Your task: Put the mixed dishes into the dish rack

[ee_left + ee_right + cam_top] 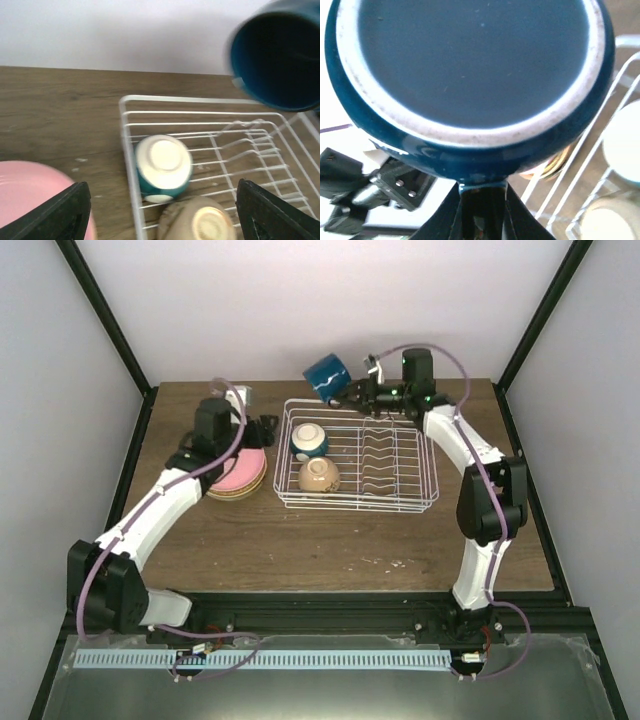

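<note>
Holding mug (pixel 326 377) aloft near rack's (pixel 431 502) far edge, right gripper (pixel 352 395) pinched shut on it. Hovering above plate (pixel 238 476) with left gripper (pixel 161 200), fingers spread wide.

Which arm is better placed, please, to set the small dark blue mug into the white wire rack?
Right: its jaws hold the dark blue mug near the white wire rack; the left jaws stand open near the pink plate.

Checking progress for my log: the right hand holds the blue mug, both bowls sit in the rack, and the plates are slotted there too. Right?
Only the plates are wrong: they lie stacked on the table left of the rack, per the top view.
</note>
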Available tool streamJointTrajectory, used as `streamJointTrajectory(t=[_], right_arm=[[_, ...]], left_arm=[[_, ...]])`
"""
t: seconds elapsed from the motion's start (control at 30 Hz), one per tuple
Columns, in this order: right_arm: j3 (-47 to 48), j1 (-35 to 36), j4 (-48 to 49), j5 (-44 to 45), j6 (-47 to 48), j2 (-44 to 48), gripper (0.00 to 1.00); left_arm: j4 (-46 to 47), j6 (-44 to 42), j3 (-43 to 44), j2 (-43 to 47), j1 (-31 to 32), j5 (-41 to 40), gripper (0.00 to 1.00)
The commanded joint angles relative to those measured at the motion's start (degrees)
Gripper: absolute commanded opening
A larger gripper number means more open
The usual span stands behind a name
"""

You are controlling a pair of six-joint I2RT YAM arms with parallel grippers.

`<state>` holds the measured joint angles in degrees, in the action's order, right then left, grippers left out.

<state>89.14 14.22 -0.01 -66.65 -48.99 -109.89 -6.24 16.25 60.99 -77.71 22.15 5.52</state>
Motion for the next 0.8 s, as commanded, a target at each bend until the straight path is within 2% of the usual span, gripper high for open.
streamJointTrajectory(t=[0.0, 0.2, 0.4, 0.6, 0.77], right_arm=[[12.80, -0.09, -32.08, 18.23, 26.45, 4.37, 0.01], [12.70, 1.12, -37.89, 30.10, 29.23, 4.90, 0.01], [11.57, 5.48, -42.55, 44.51, 32.69, 4.36, 0.01], [9.17, 8.62, -41.63, 59.13, 34.56, 4.26, 0.01], [8.09, 10.61, -40.43, 66.82, 36.53, 2.11, 0.01]], left_arm=[[-13.53, -0.69, 7.32, -1.64, -6.71, -2.26, 0.82], [-22.30, -3.84, 14.67, -4.85, -13.04, -5.01, 0.83], [-26.35, -5.25, 17.77, -6.64, -13.70, -9.18, 0.83], [-29.97, -5.17, 19.62, -9.36, -14.12, -11.24, 0.83], [-29.98, -5.00, 19.51, -10.17, -14.35, -11.41, 0.83]])
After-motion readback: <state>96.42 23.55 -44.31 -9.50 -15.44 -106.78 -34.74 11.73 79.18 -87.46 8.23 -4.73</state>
